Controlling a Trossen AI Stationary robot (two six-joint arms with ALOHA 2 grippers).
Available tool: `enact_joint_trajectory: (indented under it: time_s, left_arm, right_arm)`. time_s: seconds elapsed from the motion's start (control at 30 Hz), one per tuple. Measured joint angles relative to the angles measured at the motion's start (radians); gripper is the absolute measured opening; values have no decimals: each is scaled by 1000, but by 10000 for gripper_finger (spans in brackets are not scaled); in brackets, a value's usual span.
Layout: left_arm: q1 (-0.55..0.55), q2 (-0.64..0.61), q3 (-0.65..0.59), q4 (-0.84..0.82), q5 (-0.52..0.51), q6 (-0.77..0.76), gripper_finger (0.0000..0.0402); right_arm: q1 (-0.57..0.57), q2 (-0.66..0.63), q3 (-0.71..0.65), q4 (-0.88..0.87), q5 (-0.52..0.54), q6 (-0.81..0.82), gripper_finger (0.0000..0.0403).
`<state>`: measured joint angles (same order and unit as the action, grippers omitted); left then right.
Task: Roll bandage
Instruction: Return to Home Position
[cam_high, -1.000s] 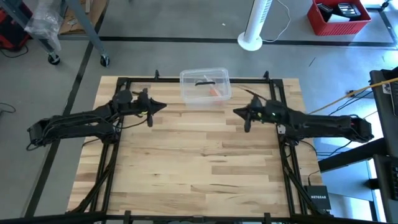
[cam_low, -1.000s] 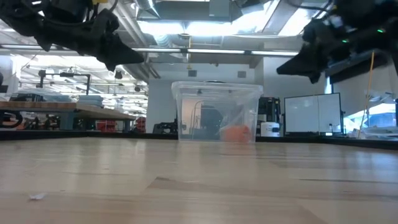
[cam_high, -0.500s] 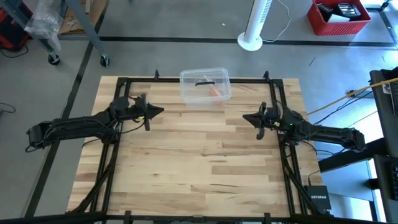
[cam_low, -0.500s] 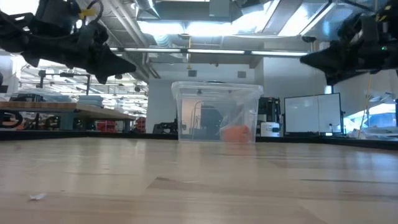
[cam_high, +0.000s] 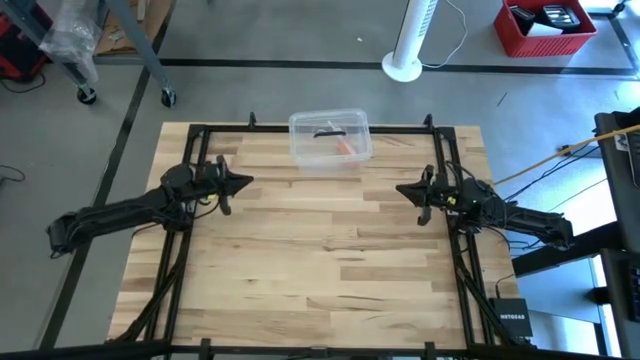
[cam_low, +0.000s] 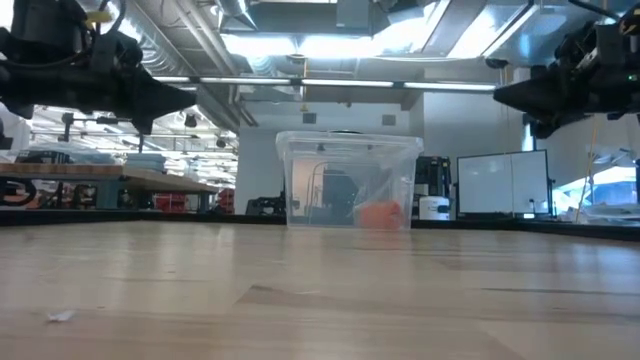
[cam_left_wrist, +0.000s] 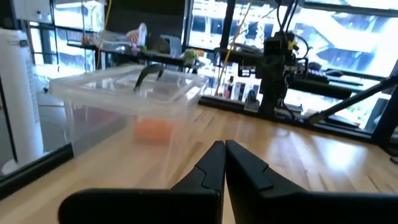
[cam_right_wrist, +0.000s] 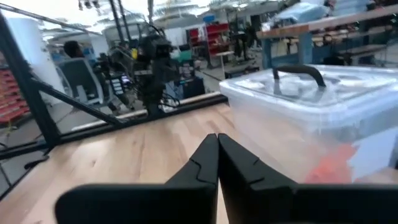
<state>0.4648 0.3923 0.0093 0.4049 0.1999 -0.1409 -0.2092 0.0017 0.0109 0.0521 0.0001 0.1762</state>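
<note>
The orange bandage (cam_high: 344, 147) lies inside a closed clear plastic box with a black handle (cam_high: 330, 138) at the table's far middle. It also shows in the low view (cam_low: 379, 214), the left wrist view (cam_left_wrist: 153, 129) and the right wrist view (cam_right_wrist: 333, 163). My left gripper (cam_high: 246, 182) is shut and empty, above the table to the box's left and nearer. My right gripper (cam_high: 401, 188) is shut and empty, above the table to the box's right and nearer. Both point toward the table's middle.
Black frame rails (cam_high: 190, 220) run along the table's left, right and far sides. The wooden table top (cam_high: 320, 250) lies bare between the arms. A white fan base (cam_high: 404, 66) and a red crate (cam_high: 545, 28) stand on the floor beyond the table.
Both arms have drawn back from the box. My left gripper has gone toward the table's left and near edges. My right gripper has gone toward the table's right and near edges. Both have stayed shut.
</note>
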Motion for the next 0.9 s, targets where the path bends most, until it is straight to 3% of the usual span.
enact_joint_trajectory:
  time_s: [0.23,0.47,0.9]
  left_arm:
    - [-14,-167,0,-167,-95,-8,1]
    - [-47,-393,1,-384,-149,-9,1]
    - [-59,-389,1,-390,-179,-28,1]
  right_arm:
    - [0,0,0,-11,73,50,6]
    - [0,0,-1,-3,79,81,10]
    - [0,0,-1,-15,33,78,10]
